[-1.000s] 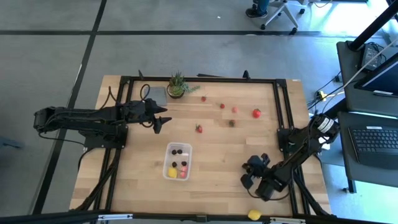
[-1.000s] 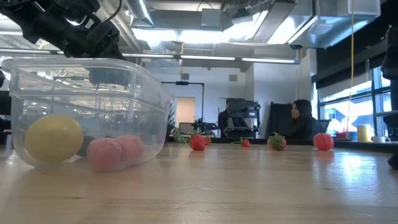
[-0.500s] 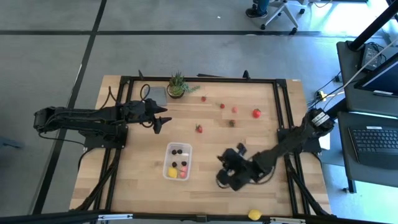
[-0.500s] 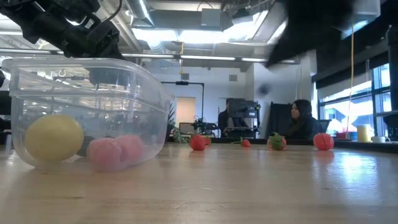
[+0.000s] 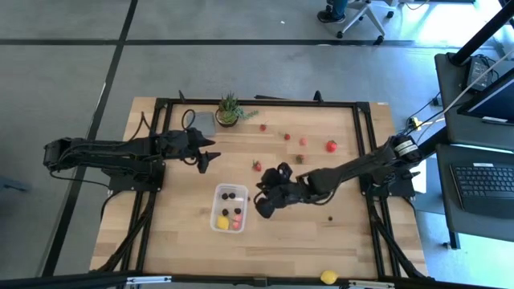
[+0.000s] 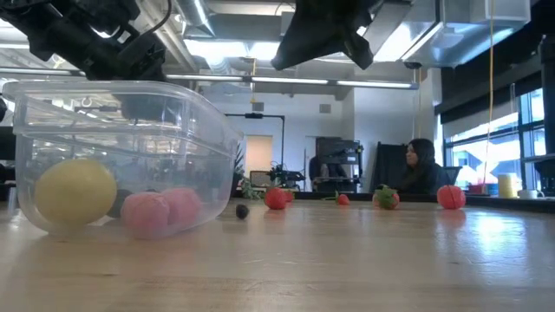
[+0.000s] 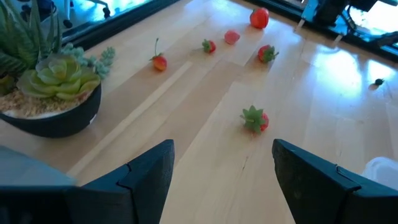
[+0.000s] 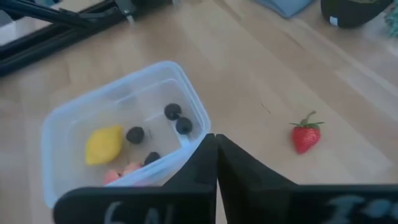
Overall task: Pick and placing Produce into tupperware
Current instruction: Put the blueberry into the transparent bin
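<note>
— Clear plastic first: where does your tupperware [image 5: 229, 208] sit?

— Near the table's front middle, lidless, long axis running front to back in the high view. Inside you have a yellow lemon piece [image 8: 104, 144], some pink-red pieces [image 6: 159, 211] and several dark berries [image 8: 173, 112].

— And what is left for you to fetch?

— A strawberry [image 5: 257, 166] lies just behind the tub and a little to the right; more red pieces [image 5: 331, 145] are scattered toward the back right, and a small dark berry [image 6: 242, 211] rests on the wood beside the tub.

— Which gripper should you count on?

— Your right gripper [image 5: 265, 202] hangs just right of the tub's rim, fingers pressed together with nothing visible between them. The strawberry lies behind it, close by. Your left gripper [image 7: 217, 171] waits farther back on the left with its jaws spread, facing that same strawberry but well apart from it.

— So the right is nearer?

— By my judgement, yes: you would swing it back from the tub and spread the fingers first.
</note>
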